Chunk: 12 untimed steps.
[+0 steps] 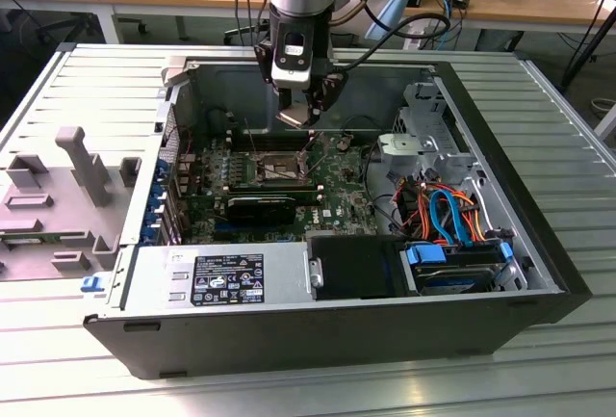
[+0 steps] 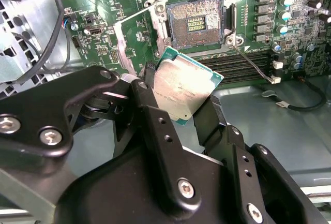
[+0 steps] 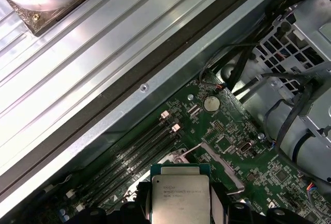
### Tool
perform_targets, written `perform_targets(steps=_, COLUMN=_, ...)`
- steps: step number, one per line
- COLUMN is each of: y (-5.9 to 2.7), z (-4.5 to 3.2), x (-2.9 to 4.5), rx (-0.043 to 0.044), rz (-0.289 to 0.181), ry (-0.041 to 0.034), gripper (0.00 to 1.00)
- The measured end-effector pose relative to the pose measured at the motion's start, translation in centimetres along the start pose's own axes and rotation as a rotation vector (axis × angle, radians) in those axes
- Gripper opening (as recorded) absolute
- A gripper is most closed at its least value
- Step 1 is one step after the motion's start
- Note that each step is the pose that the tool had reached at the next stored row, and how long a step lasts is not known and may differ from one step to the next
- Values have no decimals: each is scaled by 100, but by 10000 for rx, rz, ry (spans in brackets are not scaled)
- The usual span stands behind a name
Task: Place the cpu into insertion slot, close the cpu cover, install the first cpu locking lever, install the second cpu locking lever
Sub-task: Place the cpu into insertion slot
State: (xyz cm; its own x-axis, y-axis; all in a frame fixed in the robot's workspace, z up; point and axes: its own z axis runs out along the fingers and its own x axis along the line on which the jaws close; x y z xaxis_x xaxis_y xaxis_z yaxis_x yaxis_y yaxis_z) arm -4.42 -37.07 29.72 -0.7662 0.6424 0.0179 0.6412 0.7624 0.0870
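While the pincer (image 1: 308,117) hangs inside the open computer case (image 1: 337,340) on the ribbed metal bench (image 1: 577,147), its 2 black fingers (image 2: 150,105) are clamped on opposite edges of the cpu (image 2: 187,81). In both wrist views the chip's dull silver top faces the camera, with a thin green rim around it. It is held in the air above the motherboard (image 1: 342,191), near the insertion slot (image 2: 196,23) but apart from it.

The slot lies uncovered, and its dark square field of contacts shows inside the silver rim. Beside it, in the second wrist view, the cpu cover (image 2: 120,45) appears to stand raised off the socket, with green board visible through its window. Long black memory slots (image 2: 243,63) run along the other side of the socket.

In the first wrist view the cpu (image 3: 181,195) sits between the fingers of the pincer (image 3: 181,211). Beyond it are the memory slots (image 3: 134,157), a round coin battery (image 3: 210,103) and the case wall.

In the exterior view the insertion slot (image 1: 277,169) lies just in front of the pincer. Blue and orange cables (image 1: 448,215) are bundled toward the exterior view's right, and a grey fixture (image 1: 58,195) rests on the bench at the exterior view's left.
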Motion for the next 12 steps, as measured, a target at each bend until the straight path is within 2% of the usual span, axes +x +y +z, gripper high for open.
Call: perform_targets(steps=12, y=0, z=3, x=0, rx=-1, rz=67, ry=-6, gripper=54)
